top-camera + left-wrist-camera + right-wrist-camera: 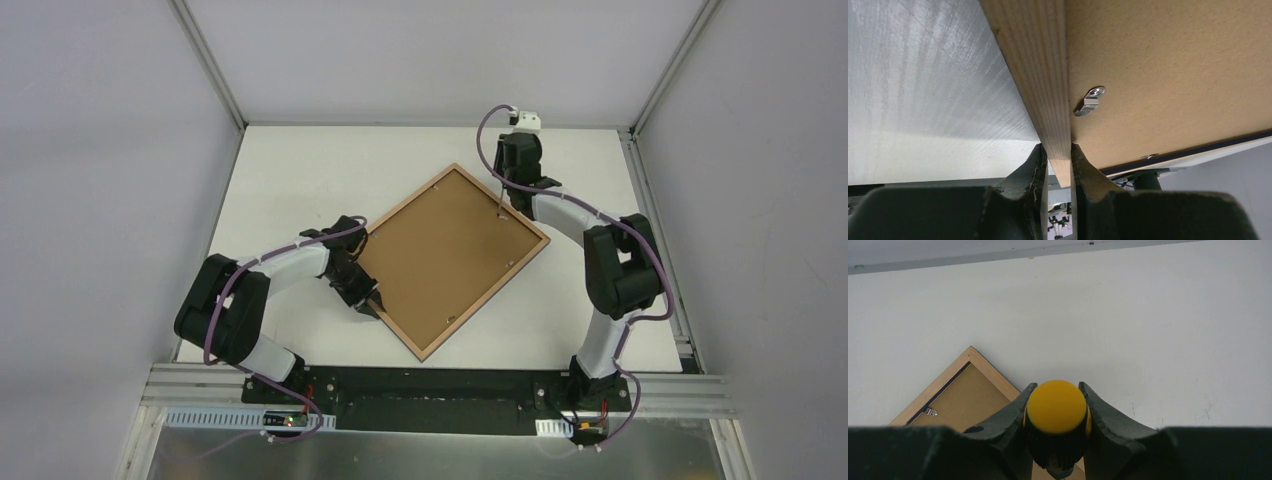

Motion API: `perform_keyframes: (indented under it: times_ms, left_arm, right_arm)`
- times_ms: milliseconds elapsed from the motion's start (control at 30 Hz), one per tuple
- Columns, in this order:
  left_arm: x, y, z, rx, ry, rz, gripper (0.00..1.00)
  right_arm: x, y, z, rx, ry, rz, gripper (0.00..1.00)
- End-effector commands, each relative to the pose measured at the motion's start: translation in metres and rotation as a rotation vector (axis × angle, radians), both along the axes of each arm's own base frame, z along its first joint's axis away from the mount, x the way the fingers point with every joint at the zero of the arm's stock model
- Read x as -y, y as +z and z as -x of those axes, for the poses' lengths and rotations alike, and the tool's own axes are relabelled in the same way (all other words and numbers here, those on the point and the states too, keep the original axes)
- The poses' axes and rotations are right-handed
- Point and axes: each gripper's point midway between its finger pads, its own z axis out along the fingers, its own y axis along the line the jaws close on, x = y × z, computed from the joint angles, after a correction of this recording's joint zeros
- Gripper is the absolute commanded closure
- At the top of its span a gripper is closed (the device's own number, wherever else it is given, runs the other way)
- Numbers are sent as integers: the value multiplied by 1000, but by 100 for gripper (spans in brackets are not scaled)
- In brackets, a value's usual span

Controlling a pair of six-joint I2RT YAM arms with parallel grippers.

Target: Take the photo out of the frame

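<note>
Left wrist: left gripper pinches woodgrain frame; right wrist: right gripper clamps round yellow handle, perhaps screwdriver.

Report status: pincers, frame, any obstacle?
Left pincer shut on frame rim. Right pincer shut on yellow-handled screwdriver. Frame face down, backing in place, photo hidden.

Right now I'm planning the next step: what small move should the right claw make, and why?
Probably lower the screwdriver held by the right claw onto the nearest metal tab and swing it aside. The frame lies back up, the left claw clamps its wooden rim, and the backing board is still in place, seemingly held by tabs, so the photo cannot come out yet.
</note>
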Motion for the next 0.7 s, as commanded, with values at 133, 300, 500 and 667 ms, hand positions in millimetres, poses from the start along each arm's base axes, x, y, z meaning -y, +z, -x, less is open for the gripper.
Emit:
perform_keyframes:
  times_ms: [133, 300, 500, 667]
  left_arm:
    - [-17, -16, 7, -10, -76, -100, 100]
    - [-37, -10, -14, 28, -175, -231, 100]
    - [-73, -3, -51, 52, -357, -410, 100]
    - [-90, 5, -67, 74, -384, -457, 89]
  right_arm:
    - [17, 90, -6, 69, -107, 47, 100]
    - [20, 102, 35, -51, -75, 15, 100]
    - [17, 99, 113, -148, 9, -149, 100]
    - [12, 82, 176, -284, 78, -250, 100]
